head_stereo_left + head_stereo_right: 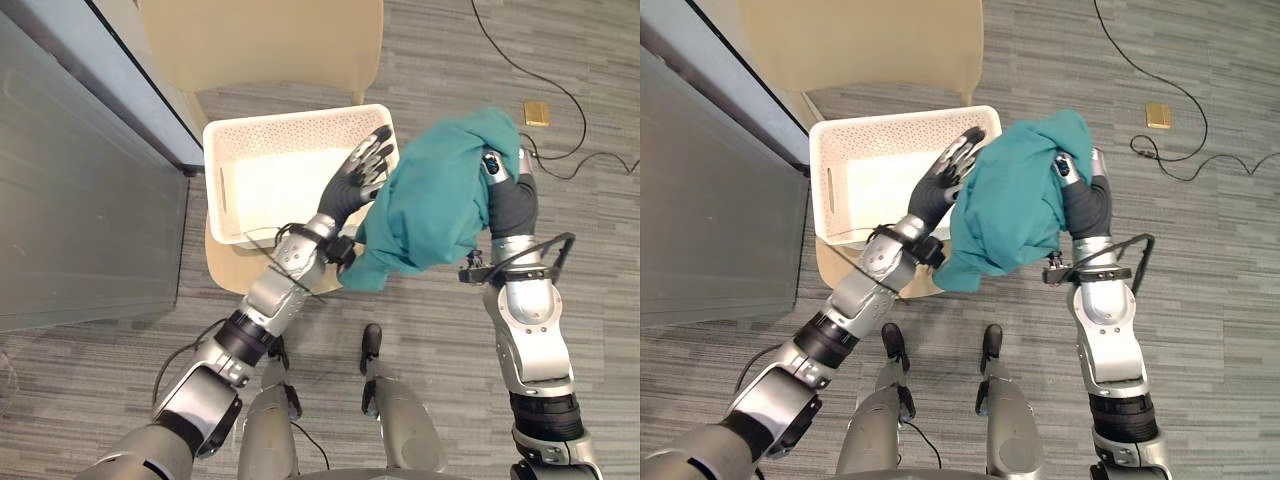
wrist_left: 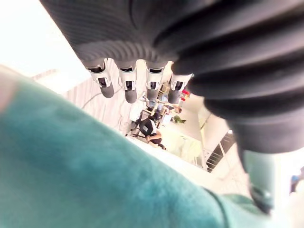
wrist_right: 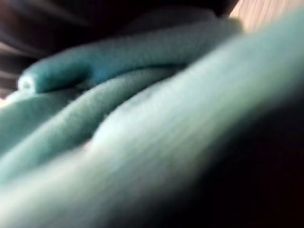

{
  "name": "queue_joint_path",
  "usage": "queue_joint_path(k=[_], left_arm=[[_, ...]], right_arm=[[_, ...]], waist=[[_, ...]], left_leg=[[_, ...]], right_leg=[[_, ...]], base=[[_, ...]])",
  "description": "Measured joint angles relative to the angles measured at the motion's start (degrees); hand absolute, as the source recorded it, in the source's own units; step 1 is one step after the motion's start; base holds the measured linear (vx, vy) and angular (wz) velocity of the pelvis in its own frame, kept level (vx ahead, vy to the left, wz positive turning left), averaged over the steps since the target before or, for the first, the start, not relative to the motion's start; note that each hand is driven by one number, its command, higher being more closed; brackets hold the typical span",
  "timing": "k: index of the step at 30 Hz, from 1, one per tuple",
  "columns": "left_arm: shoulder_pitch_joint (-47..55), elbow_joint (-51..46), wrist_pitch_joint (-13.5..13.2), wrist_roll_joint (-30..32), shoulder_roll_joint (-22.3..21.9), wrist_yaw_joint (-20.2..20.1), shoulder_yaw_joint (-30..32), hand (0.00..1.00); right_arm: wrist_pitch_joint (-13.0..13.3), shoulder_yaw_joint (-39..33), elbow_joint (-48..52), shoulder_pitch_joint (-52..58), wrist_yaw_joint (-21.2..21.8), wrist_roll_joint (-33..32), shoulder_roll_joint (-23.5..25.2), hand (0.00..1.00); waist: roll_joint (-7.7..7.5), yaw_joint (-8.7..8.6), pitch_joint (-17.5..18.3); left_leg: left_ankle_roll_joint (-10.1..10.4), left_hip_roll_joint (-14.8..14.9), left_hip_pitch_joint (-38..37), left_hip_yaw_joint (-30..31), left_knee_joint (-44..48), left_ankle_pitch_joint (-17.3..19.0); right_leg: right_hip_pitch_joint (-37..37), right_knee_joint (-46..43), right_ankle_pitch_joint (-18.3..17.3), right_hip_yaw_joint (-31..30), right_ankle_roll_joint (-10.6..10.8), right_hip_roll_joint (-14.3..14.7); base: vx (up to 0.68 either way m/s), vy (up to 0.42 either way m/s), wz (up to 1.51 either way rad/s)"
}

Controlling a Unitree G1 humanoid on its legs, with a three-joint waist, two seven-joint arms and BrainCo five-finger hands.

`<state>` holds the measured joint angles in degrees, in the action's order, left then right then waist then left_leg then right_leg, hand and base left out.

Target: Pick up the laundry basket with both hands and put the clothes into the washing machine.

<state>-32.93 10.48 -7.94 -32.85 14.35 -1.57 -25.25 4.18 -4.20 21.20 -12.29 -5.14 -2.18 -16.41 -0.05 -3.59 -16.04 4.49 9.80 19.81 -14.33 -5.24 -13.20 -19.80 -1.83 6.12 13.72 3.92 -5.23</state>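
A white perforated laundry basket [image 1: 215, 180] rests on a beige chair [image 1: 260, 45]; its white bottom is bare where it shows. A teal garment [image 1: 435, 200] hangs in the air over the basket's right rim. My right hand [image 1: 492, 165] is buried in the top of the cloth, its thumb curled over a fold. In the right wrist view the garment [image 3: 166, 133] lies right against the hand. My left hand [image 1: 355, 180] reaches over the basket with straight fingers [image 2: 130, 85], its palm facing the garment's [image 2: 95, 180] left side.
A grey panel [image 1: 80, 200] and a pale wall edge stand along the left. A small tan block [image 1: 536, 112] lies on the striped floor at the far right, with a thin black cable [image 1: 520, 70] running past it.
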Motion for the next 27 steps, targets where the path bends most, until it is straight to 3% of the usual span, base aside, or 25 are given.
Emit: queue_joint_path(k=[4,10,16,22,27], left_arm=[[7.7,-3.1,0.1,-0.2,4.7,-3.8,2.8,0.0],[12.0,-3.7,0.2,-0.7,5.7,-7.1,3.3,0.0],[12.8,-3.9,0.2,-2.5,6.1,-7.3,3.3,0.0],[11.1,-3.9,0.2,-2.2,6.0,-6.9,1.6,0.0],[5.7,-3.9,-0.1,4.1,6.0,-6.3,-2.7,0.0]], right_arm=[[0.3,-3.3,0.0,1.8,0.4,0.0,-1.9,1.0],[1.1,-3.8,0.0,3.9,2.5,0.0,-2.6,1.0],[2.0,-3.5,0.0,3.9,2.8,-0.1,-2.6,1.0],[2.0,2.1,0.0,3.5,3.0,-0.7,-2.5,1.0],[2.0,8.0,0.0,1.6,4.5,-3.8,-1.5,1.0]], waist=[[0.28,0.15,1.2],[0.24,0.88,2.2],[0.19,0.83,3.8],[0.19,0.68,3.8],[0.19,0.7,3.8]], left_leg=[[0.0,0.0,-0.7,0.0,0.0,0.0],[0.0,0.0,-0.7,-0.1,0.0,0.0],[0.0,0.1,-0.7,0.0,0.0,0.0],[0.0,0.1,-0.5,0.0,0.2,0.0],[0.0,0.1,-0.1,0.1,0.4,0.0]], right_leg=[[0.7,0.0,0.0,0.0,0.0,0.0],[0.7,0.0,0.0,0.1,0.0,0.0],[0.7,0.1,0.2,0.1,-0.1,0.0],[0.7,0.1,0.3,0.1,0.0,0.0],[0.5,0.0,0.3,0.1,0.0,0.0]], base=[[0.0,0.0,0.0],[-0.02,-0.003,0.0],[0.0,0.0,0.0],[0.0,-0.002,0.01],[0.0,-0.002,0.02]])
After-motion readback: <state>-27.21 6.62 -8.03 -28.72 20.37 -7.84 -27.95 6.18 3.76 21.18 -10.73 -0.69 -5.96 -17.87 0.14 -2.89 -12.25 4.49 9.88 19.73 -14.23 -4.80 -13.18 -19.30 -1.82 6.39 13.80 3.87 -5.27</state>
